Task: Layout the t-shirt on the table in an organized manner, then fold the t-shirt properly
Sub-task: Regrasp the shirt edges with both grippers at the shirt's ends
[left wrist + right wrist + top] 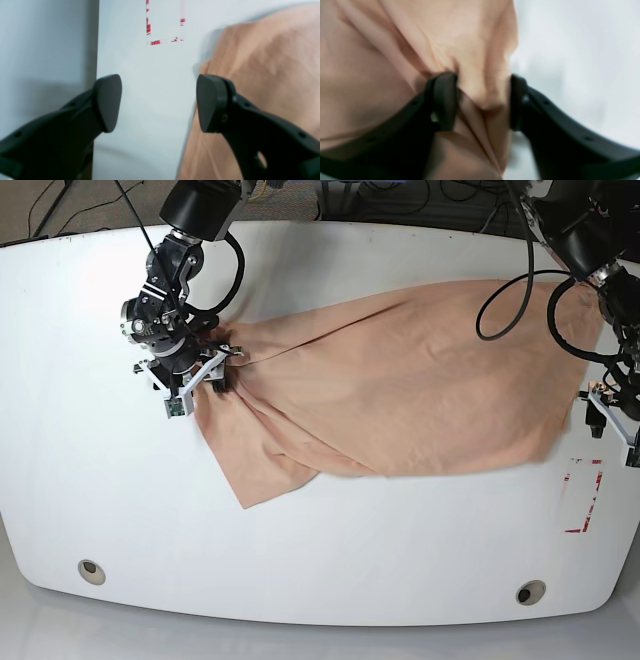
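Jaws on the right gripper (483, 101) are seen closing around a bunched fold of the soft peach cotton t-shirt (400, 395), which is spread lengthwise across the glossy white table (320, 580). Left gripper (158, 102) is held wide open, empty, just beside the shirt's opposite edge.

Along the top of the base frame we see only a strip of brownish floor (90, 205) at the upper left, crossed by thin dark cables (55, 210), and more tangled black cables (420, 198) on dark ground at the upper middle.
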`<state>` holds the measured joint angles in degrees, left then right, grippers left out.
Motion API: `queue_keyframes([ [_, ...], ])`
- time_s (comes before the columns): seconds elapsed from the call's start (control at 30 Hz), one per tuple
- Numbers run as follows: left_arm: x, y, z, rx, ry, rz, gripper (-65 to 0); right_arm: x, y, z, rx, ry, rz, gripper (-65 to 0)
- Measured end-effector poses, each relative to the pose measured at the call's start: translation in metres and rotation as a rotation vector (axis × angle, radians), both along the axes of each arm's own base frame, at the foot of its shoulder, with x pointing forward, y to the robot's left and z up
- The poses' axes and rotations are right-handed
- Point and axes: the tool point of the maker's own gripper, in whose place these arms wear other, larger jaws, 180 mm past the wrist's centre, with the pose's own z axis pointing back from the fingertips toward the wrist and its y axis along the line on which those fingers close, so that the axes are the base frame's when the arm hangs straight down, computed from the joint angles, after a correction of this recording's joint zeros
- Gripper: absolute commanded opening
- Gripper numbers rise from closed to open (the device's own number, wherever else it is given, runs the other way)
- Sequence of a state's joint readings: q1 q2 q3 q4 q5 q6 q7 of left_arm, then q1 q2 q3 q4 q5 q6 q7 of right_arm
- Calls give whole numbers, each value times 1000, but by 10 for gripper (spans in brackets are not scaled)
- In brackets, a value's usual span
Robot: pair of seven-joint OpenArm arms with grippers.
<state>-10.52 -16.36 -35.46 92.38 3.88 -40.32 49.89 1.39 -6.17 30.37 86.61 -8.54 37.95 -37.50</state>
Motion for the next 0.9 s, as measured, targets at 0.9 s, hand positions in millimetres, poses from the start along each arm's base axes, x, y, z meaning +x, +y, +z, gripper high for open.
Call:
queue_keyframes([
  [0.9, 75, -67, -98, -449, 56, -68, -204, 1, 6, 0, 16, -14, 11, -650],
])
